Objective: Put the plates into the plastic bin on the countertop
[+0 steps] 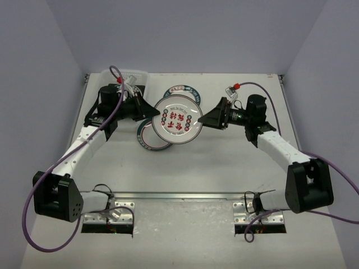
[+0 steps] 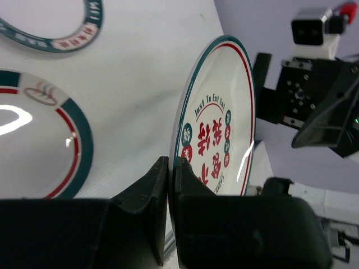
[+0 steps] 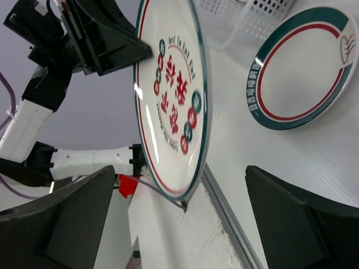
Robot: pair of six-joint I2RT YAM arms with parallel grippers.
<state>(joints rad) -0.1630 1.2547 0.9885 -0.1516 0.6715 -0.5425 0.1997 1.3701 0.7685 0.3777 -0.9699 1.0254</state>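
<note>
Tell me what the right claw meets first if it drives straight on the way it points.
Almost surely the raised plate: the open right claw points at its near rim, while the left claw pinches the opposite rim. Nothing shows between them, though depth is unclear.

The upright plate (image 2: 216, 134) is smooth, glossy white glaze catching highlights. The worktop (image 1: 213, 162) looks matt white and faintly ribbed, with a bare metal strip (image 1: 179, 196) in front. The plastic bin (image 3: 247, 17) is translucent, and the left claw (image 2: 171, 168) is matt black.
</note>
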